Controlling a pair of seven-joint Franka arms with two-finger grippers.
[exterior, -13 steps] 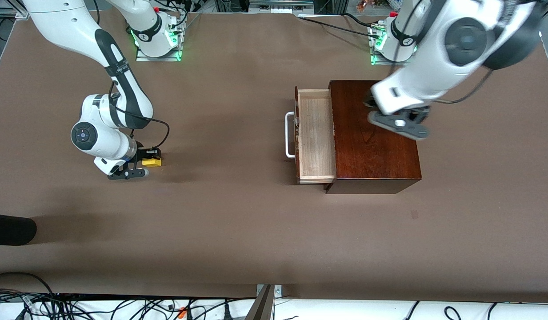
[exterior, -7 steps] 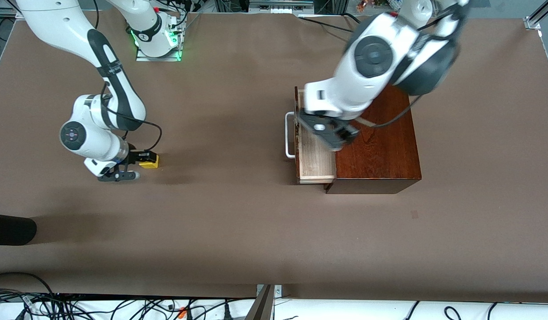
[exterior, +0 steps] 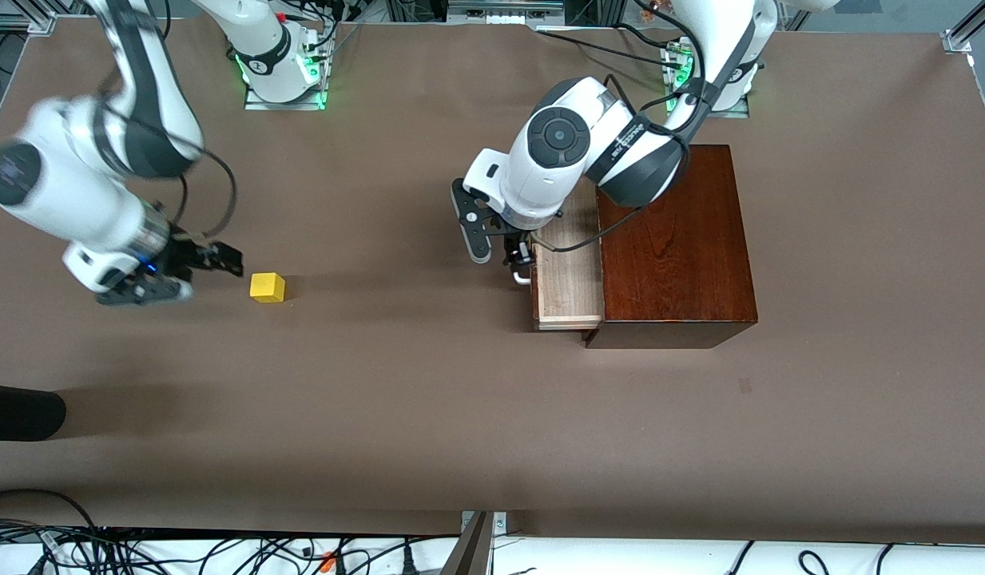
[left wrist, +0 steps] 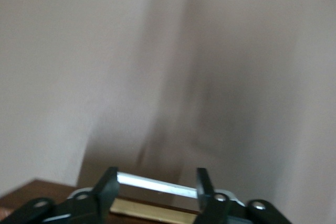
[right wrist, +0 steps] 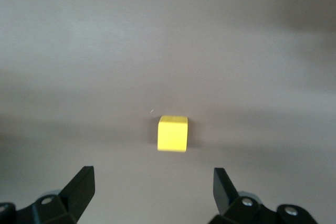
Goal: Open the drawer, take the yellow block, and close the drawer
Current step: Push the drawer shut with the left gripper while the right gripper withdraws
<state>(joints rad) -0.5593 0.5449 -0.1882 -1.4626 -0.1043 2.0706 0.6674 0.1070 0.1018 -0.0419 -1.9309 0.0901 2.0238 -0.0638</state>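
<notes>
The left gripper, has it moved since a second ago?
Yes. The left gripper has come off the top of the wooden box and now sits at the drawer front, its jaws open around the white handle.

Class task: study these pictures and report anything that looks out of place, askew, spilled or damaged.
Nothing stands out. The yellow block sits flat on the table by the open right gripper. The drawer is open, undamaged, with the open left gripper at its handle.

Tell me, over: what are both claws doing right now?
Left gripper open, fingers astride white bar handle of open wooden drawer. Right gripper open, clear of small yellow block on brown table. Nothing in the way.
</notes>
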